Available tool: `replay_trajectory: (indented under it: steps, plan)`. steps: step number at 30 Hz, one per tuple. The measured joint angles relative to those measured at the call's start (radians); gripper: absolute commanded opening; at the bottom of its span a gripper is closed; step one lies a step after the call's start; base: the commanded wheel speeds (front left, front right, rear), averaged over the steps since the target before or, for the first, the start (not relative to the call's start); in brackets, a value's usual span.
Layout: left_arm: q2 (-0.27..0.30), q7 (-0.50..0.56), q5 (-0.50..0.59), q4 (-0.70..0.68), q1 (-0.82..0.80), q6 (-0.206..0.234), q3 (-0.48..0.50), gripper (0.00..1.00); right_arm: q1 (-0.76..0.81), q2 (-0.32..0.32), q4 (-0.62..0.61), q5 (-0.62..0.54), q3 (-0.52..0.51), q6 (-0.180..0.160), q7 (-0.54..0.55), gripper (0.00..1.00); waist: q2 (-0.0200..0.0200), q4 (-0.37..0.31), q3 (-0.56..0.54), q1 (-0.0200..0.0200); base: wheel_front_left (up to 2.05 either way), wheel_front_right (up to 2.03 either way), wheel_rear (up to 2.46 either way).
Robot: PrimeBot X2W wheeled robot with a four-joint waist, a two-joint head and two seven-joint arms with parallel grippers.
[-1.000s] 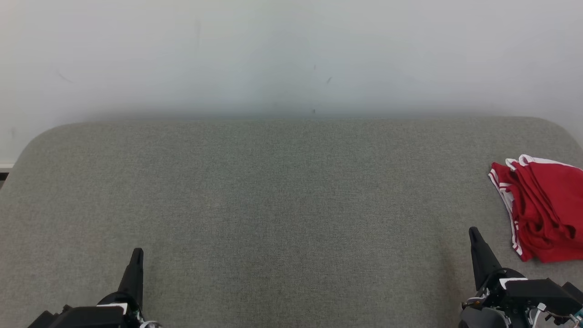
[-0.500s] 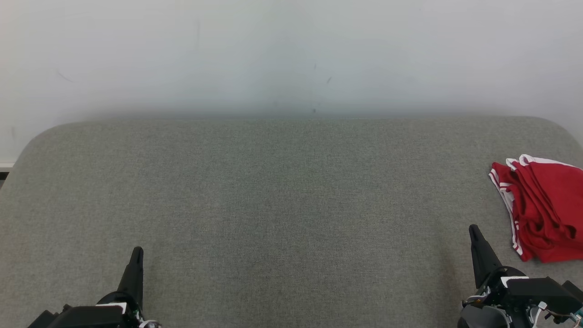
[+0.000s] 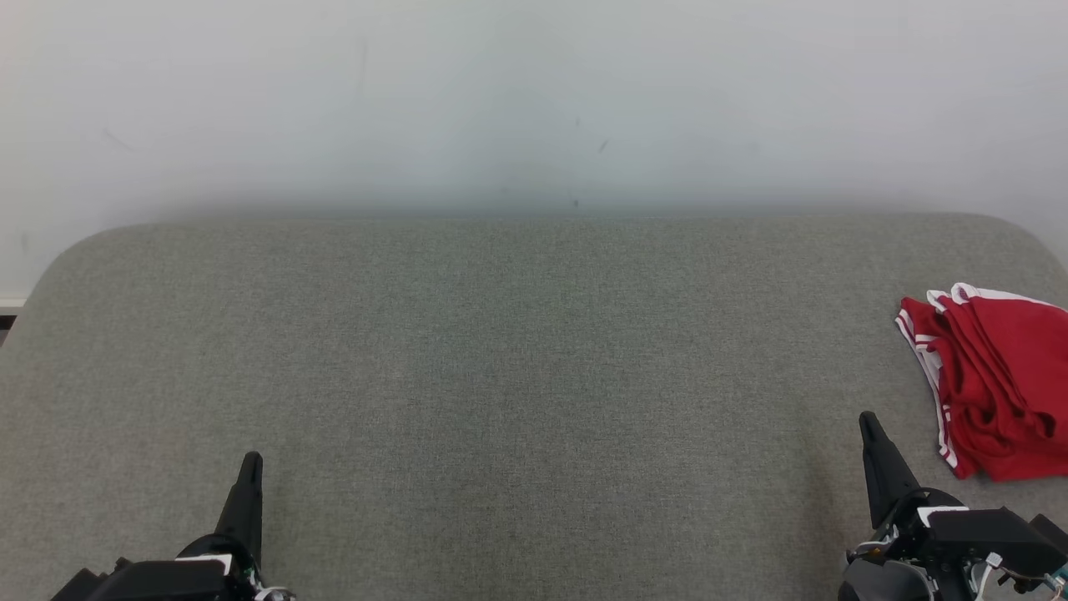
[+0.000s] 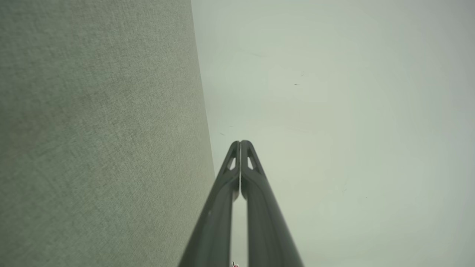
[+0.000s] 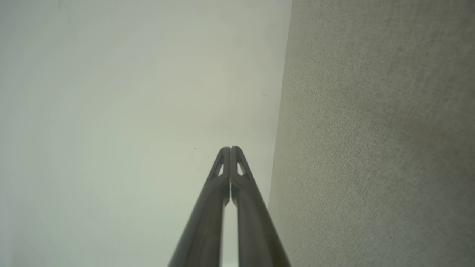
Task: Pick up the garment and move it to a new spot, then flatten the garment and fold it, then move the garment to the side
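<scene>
From the head view, a grey fabric-covered bench (image 3: pixel 534 376) stretches wide in front of the robot, its far edge meeting a pale wall (image 3: pixel 534 100) with a few faint scuffs. The garment (image 3: pixel 993 384), red with white trim, lies in a loosely folded, rumpled heap at the far right of the bench, partly cut off by the edge of the picture. The right gripper (image 3: pixel 868 421) sits low at the right, its dark fingers pointing away from the robot. It is near the garment's left side but apart from it, with grey fabric showing between them. The left gripper (image 3: pixel 250 462) sits low at the left, well apart from the garment, over bare bench. Each one shows as a single dark spike here.

In the left wrist view, the left gripper (image 4: pixel 240 142) has its two fingers pressed together at the tips, with nothing between them. The bench (image 4: pixel 92 129) takes the left part of the picture and the wall (image 4: pixel 352 111) the rest.

In the right wrist view, the right gripper (image 5: pixel 230 149) is likewise closed tip to tip and empty. Here the bench (image 5: pixel 378 129) is on the right and the wall (image 5: pixel 130 92) on the left.
</scene>
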Motion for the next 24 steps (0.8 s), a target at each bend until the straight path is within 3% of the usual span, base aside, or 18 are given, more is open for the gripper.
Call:
replay_trajectory:
  steps: [24]
  plan:
    - [0.0, 0.0, 0.0, 0.0, 0.0, 0.0, 0.0, 0.0, 0.0, 0.0, 0.0, 0.0, 0.0, 0.0, 0.0, 0.0, 0.0, 0.0, 0.0, 0.0, 0.0, 0.0, 0.0]
